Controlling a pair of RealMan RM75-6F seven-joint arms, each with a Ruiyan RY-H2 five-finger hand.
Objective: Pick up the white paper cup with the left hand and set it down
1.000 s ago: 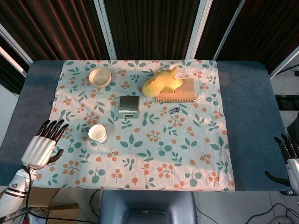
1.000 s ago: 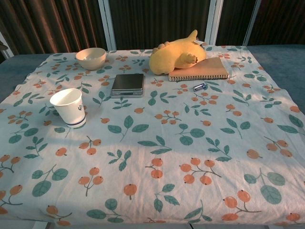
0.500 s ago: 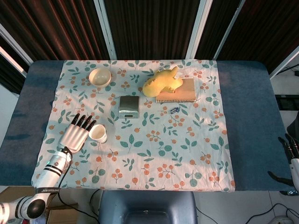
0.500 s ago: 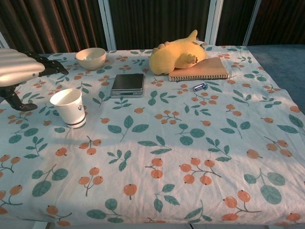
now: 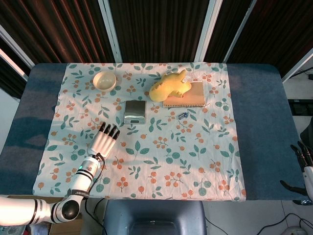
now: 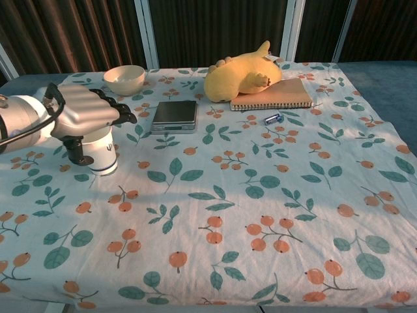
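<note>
**Left hand over the cup**

From the head view, the left hand [image 5: 103,142] lies flat on top of the white paper cup and hides it. The right hand [image 5: 304,164] waits at the worktop [image 5: 259,122] edge, fingers apart, holding nothing.

From the chest view, the white paper cup [image 6: 102,153] stands upright on the flowery cloth [image 6: 247,195]. The left hand [image 6: 86,112] sits over its rim, fingers curled forward, thumb down beside the cup. I cannot tell if it grips.

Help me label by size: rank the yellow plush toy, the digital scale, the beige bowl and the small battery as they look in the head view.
1. yellow plush toy
2. digital scale
3. beige bowl, close to the scale, so that order is unsure
4. small battery
</note>
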